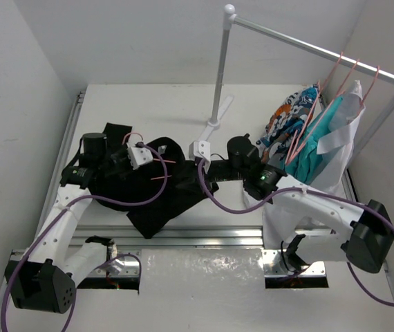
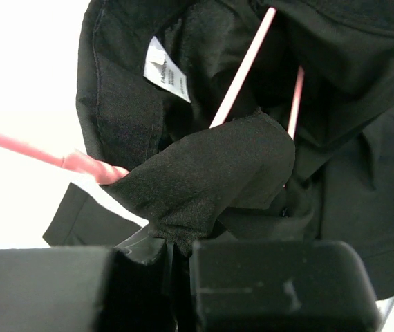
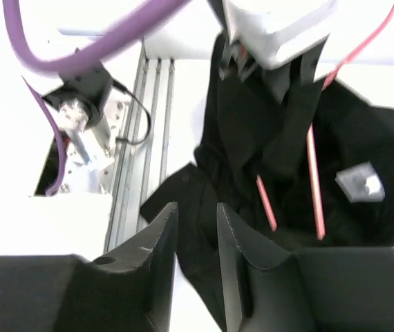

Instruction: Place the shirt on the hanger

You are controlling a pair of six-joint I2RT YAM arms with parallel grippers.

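**Top external view.** The shirt (image 1: 162, 200) lies crumpled on the worktop (image 1: 148, 104), left of centre. Its long axis runs from the far left toward the near middle. The left gripper (image 1: 142, 155) sits over the shirt's far part and the right gripper (image 1: 198, 149) is at its right edge. Only short pink pieces of the hanger (image 1: 161, 162) show by the left gripper. Far right, a rack (image 1: 287, 38) carries patterned, teal and white garments.

**Left wrist view.** This view shows the grasp, which the view from above hides. The left gripper is clenched on a fold of the shirt (image 2: 211, 173), with cloth pinched between the dark fingers (image 2: 280, 283). Two thin hanger bars (image 2: 242, 76) slant up to the right inside the cloth, and a thicker pink part sticks out left. The white label (image 2: 166, 69) faces the camera.

**Right wrist view.** The fingers of the right gripper (image 3: 195, 211) stand a narrow gap apart, with black cloth seen through it. I cannot tell whether they hold any. Beyond them the shirt (image 3: 252, 131) hangs from the left gripper, and two hanger bars (image 3: 313, 180) run down through it, beside the label (image 3: 359, 183).
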